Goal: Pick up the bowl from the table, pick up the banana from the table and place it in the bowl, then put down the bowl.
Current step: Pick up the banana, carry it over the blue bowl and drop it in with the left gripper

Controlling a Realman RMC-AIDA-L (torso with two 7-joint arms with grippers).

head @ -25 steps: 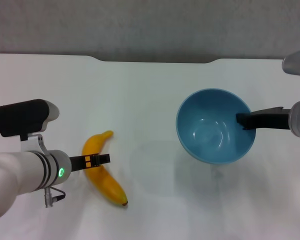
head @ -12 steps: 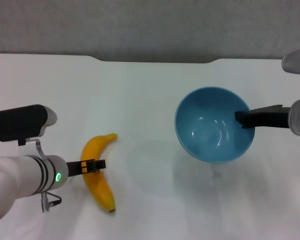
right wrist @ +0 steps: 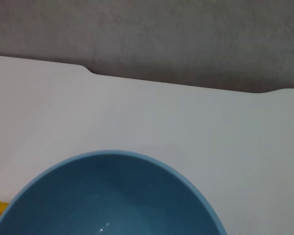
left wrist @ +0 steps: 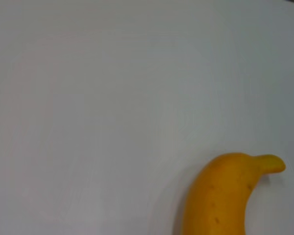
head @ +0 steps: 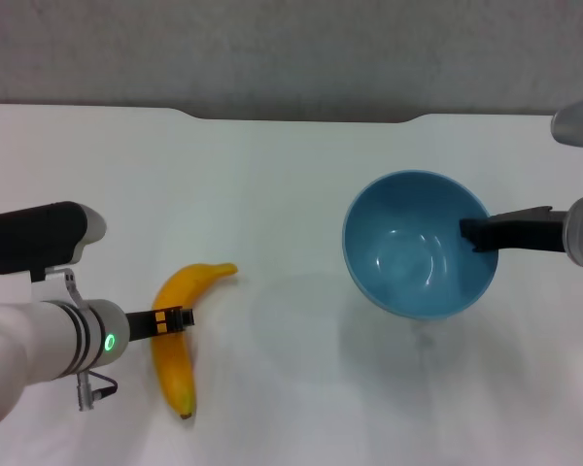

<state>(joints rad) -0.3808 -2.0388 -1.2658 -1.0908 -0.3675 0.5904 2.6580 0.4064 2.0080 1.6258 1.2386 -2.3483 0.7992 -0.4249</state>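
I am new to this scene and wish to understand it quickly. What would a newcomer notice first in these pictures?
First, the light-blue bowl on the robot's right, with the right gripper clamped on its rim and a shadow on the white table beneath it. Next, the yellow banana on the robot's left, with the left gripper closing around its middle.

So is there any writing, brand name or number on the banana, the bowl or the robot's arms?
None can be read.
Banana: plain peel, no sticker.
Bowl: plain blue, no mark.
Left pincer, at the banana: only small orange squares, no letters.
Right pincer, at the bowl's rim: plain black.
Both wrists show a glowing ring, not a character.
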